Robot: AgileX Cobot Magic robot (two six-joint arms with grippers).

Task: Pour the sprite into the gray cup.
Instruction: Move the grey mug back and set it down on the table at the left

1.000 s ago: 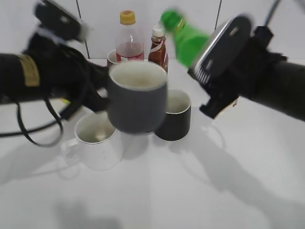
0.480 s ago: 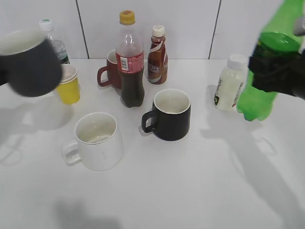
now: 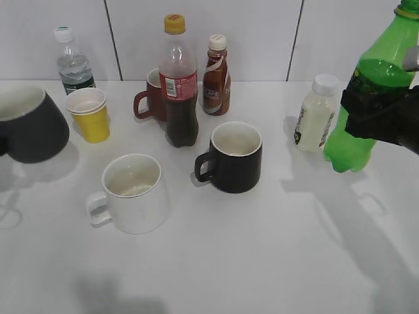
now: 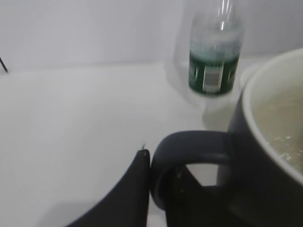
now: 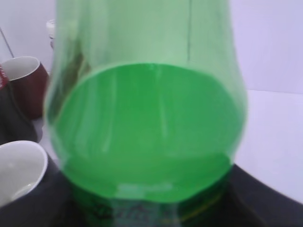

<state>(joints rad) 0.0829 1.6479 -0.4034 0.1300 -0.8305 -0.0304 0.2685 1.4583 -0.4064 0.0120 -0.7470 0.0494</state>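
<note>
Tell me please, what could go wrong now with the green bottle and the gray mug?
1. The sprite is held near its middle, slightly tilted, with liquid inside; set down at that tilt it may tip onto the white bottle beside it.
2. The gray cup holds liquid and is gripped only at its handle at the table's far left; it could swing and spill, or bump the yellow cup.
</note>
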